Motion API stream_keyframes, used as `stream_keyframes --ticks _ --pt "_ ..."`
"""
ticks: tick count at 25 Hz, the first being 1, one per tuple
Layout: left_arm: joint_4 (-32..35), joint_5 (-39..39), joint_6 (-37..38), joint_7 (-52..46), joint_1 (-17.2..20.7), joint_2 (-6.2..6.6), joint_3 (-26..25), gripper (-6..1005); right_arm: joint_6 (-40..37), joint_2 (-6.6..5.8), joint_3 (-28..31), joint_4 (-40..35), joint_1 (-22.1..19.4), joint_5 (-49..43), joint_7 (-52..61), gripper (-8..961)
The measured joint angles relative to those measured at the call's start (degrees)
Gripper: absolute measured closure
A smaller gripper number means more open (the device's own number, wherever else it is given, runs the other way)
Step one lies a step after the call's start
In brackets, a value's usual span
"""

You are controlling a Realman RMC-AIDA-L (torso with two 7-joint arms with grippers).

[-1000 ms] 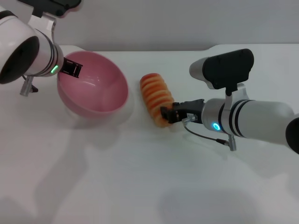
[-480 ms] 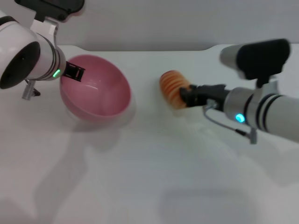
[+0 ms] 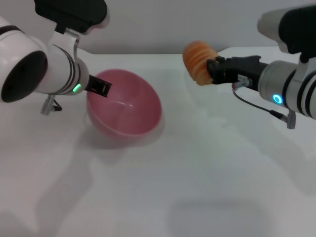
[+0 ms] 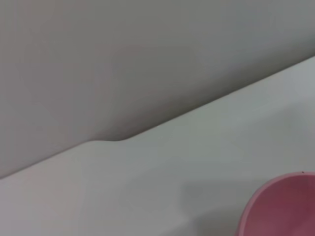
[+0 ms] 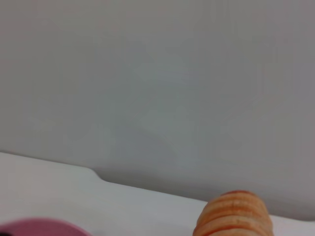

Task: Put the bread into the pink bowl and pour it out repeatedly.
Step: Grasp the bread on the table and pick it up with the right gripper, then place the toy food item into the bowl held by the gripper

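The right gripper (image 3: 211, 72) is holding the bread (image 3: 198, 61) aloft, its fingers closed on one end of the loaf, well above the bench (image 3: 207, 173) and off to the right of the pink bowl (image 3: 126, 109). The left gripper (image 3: 101, 88) is gripping the far-left rim of the bowl, fingers clamped on the wall, and the bowl is sitting tilted with its opening facing the bread.

Risks, as judged from this position:
- The grasp is taking only the loaf's end, so the bread may be pivoting or slipping during transport.
- The loaf appears shorter than the bowl is wide, but a release off-centre could still leave it resting on the rim or tumbling out.
- With the bowl tilted, the bread may be rolling straight back out.

The bench is a plain white, matte surface with a notched back edge, standing against a bare grey wall (image 5: 157, 88).
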Motion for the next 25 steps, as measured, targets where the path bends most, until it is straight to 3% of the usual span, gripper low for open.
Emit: stream_keyframes --ticks 8,15,25 --pt "-0.3 -4.1 3.0 0.0 0.1 0.0 2.5 951 3.5 0.23 -3.4 -6.4 0.0 -1.1 1.4 821" --pt "-0.6 -5.0 5.0 0.0 -0.5 -0.01 2.9 951 2.3 0.07 -8.0 -3.7 1.9 -1.3 4.4 847" --pt "-0.6 -5.0 5.7 0.4 -0.7 0.15 2.4 951 0.1 -0.04 -9.5 -3.0 2.5 0.4 4.2 863"
